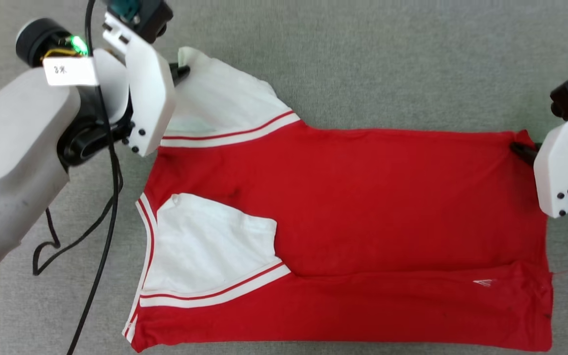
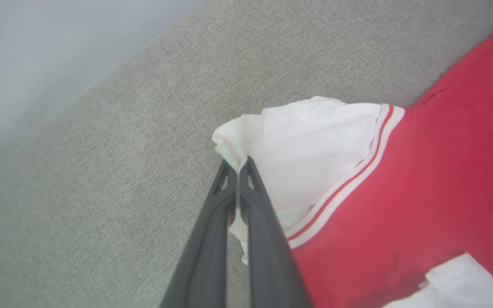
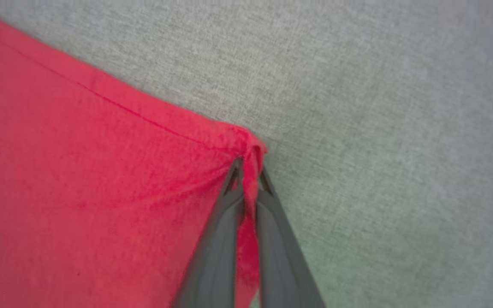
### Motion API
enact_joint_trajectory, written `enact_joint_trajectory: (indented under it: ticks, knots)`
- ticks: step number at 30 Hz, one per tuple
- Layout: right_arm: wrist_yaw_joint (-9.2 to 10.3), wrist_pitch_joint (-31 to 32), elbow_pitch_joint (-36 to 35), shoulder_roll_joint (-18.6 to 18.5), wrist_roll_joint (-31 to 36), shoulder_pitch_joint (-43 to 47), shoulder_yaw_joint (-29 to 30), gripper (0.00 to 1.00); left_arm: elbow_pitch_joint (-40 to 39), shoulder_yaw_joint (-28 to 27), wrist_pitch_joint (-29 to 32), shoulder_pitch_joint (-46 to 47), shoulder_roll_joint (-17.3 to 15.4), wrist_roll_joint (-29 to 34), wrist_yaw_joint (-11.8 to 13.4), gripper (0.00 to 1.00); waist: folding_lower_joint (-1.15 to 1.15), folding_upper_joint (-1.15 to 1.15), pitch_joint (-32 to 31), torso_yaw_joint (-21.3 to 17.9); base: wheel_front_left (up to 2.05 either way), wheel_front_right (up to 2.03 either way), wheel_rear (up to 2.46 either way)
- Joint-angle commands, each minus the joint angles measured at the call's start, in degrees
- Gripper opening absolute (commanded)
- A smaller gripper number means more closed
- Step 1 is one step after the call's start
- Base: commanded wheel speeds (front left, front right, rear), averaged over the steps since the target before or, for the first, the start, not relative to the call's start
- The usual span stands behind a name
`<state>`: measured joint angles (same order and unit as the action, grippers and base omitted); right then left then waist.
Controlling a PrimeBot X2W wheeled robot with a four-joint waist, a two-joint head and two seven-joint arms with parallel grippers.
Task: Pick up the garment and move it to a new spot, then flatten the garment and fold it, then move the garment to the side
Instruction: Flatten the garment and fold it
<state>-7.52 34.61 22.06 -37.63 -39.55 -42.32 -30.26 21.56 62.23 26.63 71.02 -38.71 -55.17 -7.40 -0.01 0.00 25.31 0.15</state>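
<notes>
Head view: found the garment (image 1: pixel 363 197) spread flat on the grey surface (image 1: pixel 363 59), near edge folded over, with the left pincer (image 1: pixel 181 73) at the far-left sleeve and the right pincer (image 1: pixel 519 149) at the far-right hem corner.

Left wrist view: clamped together on only the white sleeve tip (image 2: pixel 233 141); risked slipping free under tension.

Right wrist view: pinched shut on a thin red hem corner (image 3: pixel 253 149); judged an uneven pull likely to undo the near fold.
</notes>
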Motion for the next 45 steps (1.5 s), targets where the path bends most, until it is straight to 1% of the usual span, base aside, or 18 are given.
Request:
enact_joint_trajectory:
  ticks: [1,5,10,18,23,26,31,34,38,42,43,44,45]
  knots:
    - [0.07,-1.1,0.4,-0.3,-0.1,1.3,-0.2,0.0,-0.2,0.0,-0.6,-1.0,-0.3,-0.1,0.0,0.0,0.01,0.0,-2.0,-0.3,0.0,0.0,0.0]
    - [0.07,-5.6,-1.3,-1.6,-1.5,3.1,-0.2,0.0,-1.5,0.1,-2.3,-3.7,-1.8,-0.9,0.2,0.0,0.01,0.0,-5.4,-0.3,0.0,0.0,0.0]
    - [0.07,-9.0,-3.9,-2.8,-2.8,8.0,0.6,0.0,-5.4,0.7,-3.8,-8.5,-4.2,-1.8,1.6,0.0,0.01,0.0,-9.4,-0.1,0.0,0.0,0.0]
    - [0.07,-11.0,-8.7,-3.8,-2.8,19.0,3.9,0.0,-14.4,2.0,-6.5,-19.4,-9.8,-3.7,6.8,0.0,0.01,0.0,-14.8,0.3,0.0,0.0,0.0]
    - [0.07,-10.5,-12.0,-3.9,-2.1,26.3,7.0,0.0,-19.4,3.6,-7.4,-26.3,-12.8,-5.6,10.0,0.0,0.01,0.0,-17.2,0.7,0.0,0.0,0.0]
    - [0.07,-9.7,-13.7,-3.2,-1.7,30.4,9.0,0.0,-21.5,4.6,-8.1,-30.1,-13.9,-6.7,11.6,0.0,0.01,0.0,-18.1,1.0,0.0,0.0,0.0]
    - [0.07,-7.9,-16.0,-1.7,-1.5,36.2,11.7,0.0,-22.1,5.7,-10.2,-35.1,-13.8,-8.4,13.0,0.0,0.01,0.0,-18.0,1.2,0.0,0.0,0.0]
    - [0.07,-6.8,-16.4,-0.7,-0.7,38.8,12.6,0.0,-20.8,5.8,-11.7,-37.1,-12.7,-9.6,13.0,0.0,0.01,0.0,-17.0,1.3,0.0,0.0,0.0]
    - [0.07,-5.5,-15.0,0.6,0.4,40.6,12.4,0.0,-17.4,6.5,-12.9,-39.1,-10.8,-10.6,12.3,0.0,0.01,0.0,-15.6,1.2,0.0,0.0,0.0]
    - [0.07,-6.0,-12.9,1.6,0.9,40.7,11.3,0.0,-13.0,6.7,-14.2,-39.7,-8.6,-11.2,10.8,0.0,0.01,0.0,-15.1,1.3,0.0,0.0,0.0]
    - [0.07,-6.4,-12.7,1.9,0.6,40.5,11.1,0.0,-12.1,6.6,-14.7,-39.7,-8.0,-11.1,10.8,0.07,0.01,0.0,-15.1,1.3,0.0,0.0,0.0]
    - [0.07,-7.0,-12.6,2.1,0.3,40.2,11.3,0.18,-11.3,6.3,-15.5,-39.9,-7.7,-11.2,10.7,0.49,0.01,0.0,-15.3,1.2,0.0,0.0,0.0]
    - [0.07,-7.6,-12.6,2.1,0.2,40.0,11.6,0.74,-10.8,5.9,-16.4,-40.1,-7.3,-11.3,10.6,1.0,0.01,0.0,-15.6,1.2,0.0,0.0,0.0]
